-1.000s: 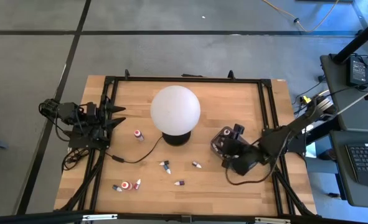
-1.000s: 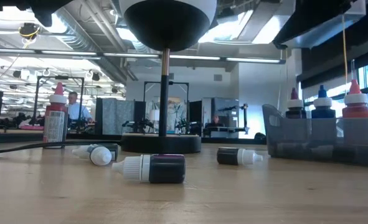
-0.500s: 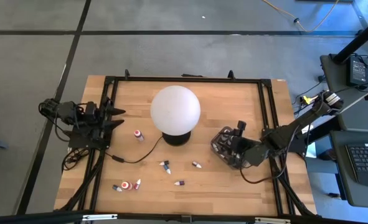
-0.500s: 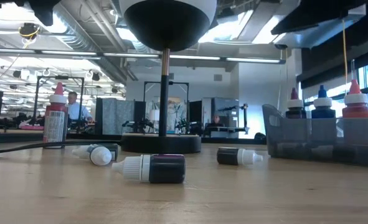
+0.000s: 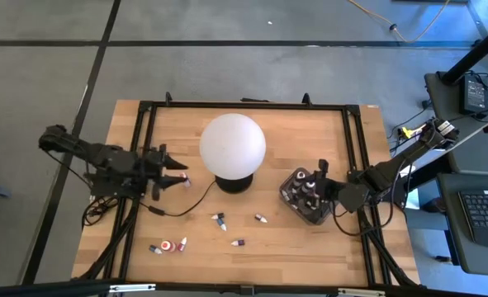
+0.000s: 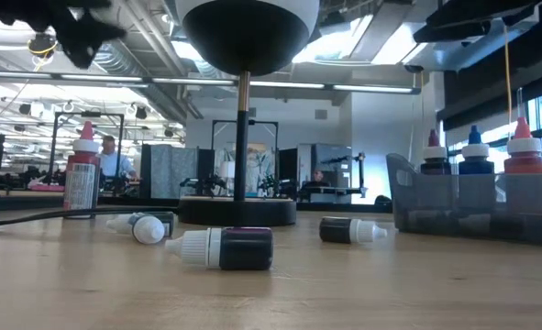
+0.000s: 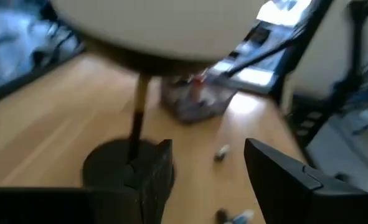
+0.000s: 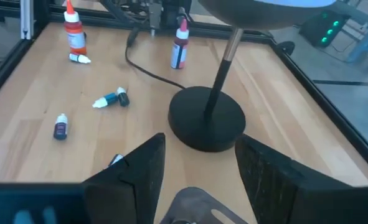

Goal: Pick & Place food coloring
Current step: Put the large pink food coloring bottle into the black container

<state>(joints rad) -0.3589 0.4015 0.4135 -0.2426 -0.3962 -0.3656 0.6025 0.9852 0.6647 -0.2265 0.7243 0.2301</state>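
Wooden table (image 5: 310, 132) with a white globe lamp (image 5: 232, 144), little bottles (image 5: 219, 221) lying near its base, more in the tray (image 5: 293, 198), left gripper (image 5: 174, 172) open by an upright bottle (image 5: 183, 178), right gripper (image 5: 319, 174) open over the tray

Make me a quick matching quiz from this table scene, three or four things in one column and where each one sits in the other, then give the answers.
Things:
1. globe lamp
2. tray
3. upright red bottle
4. left gripper

Places:
A. at the right gripper, holding bottles
B. open, right by the upright red bottle
C. middle of the table
D. left of the lamp base

Pairs: 1-C, 2-A, 3-D, 4-B
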